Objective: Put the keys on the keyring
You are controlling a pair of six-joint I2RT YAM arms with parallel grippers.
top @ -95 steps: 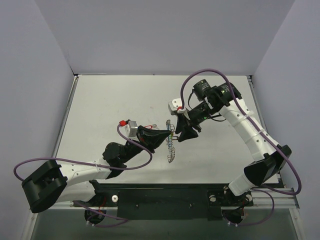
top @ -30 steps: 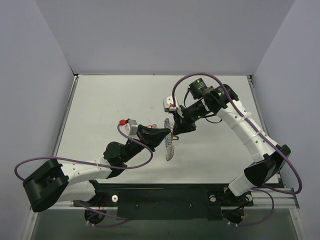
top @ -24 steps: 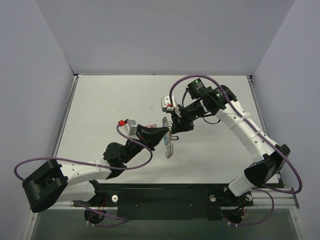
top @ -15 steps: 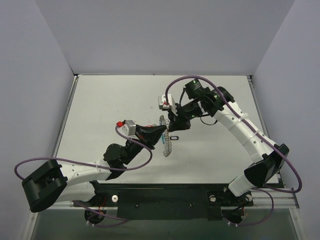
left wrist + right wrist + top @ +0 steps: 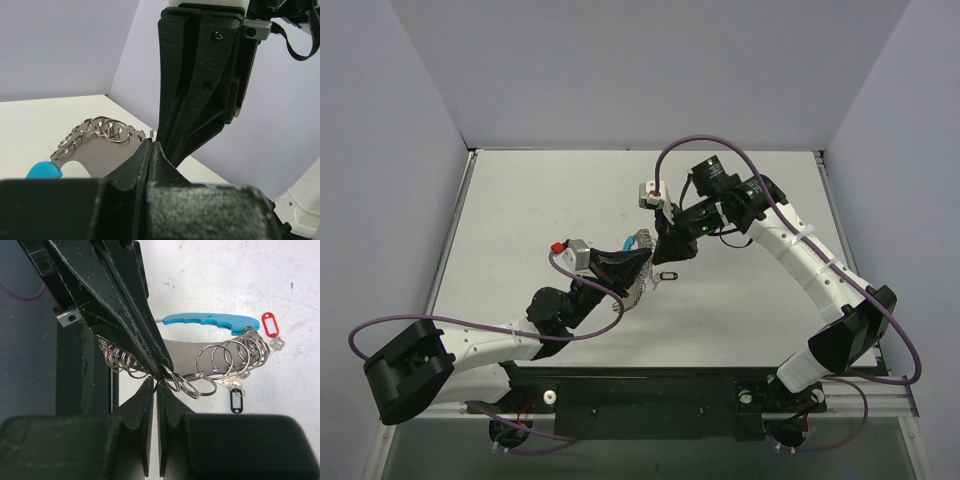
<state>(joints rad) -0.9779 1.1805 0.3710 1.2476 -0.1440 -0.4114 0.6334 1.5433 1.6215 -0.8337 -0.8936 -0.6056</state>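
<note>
Right wrist view: we see the keyring (image 5: 248,346) stretched sideways, blue segment (image 5: 207,320) uppermost, left gripper (image 5: 161,368) and right gripper (image 5: 153,385) pinching it; red key (image 5: 270,325) visible only here.

The large keyring of coiled silvery wire (image 5: 227,357) is bright, polished metal; its curved blue segment (image 5: 210,320) is smooth, glossy plastic. The red oblong key tag (image 5: 270,324) and the black oblong key tag (image 5: 236,399) look like shiny plastic. The black fingers (image 5: 200,85) are matt, faintly scratched plastic. The white tabletop (image 5: 225,270) is matt and speckled.
</note>
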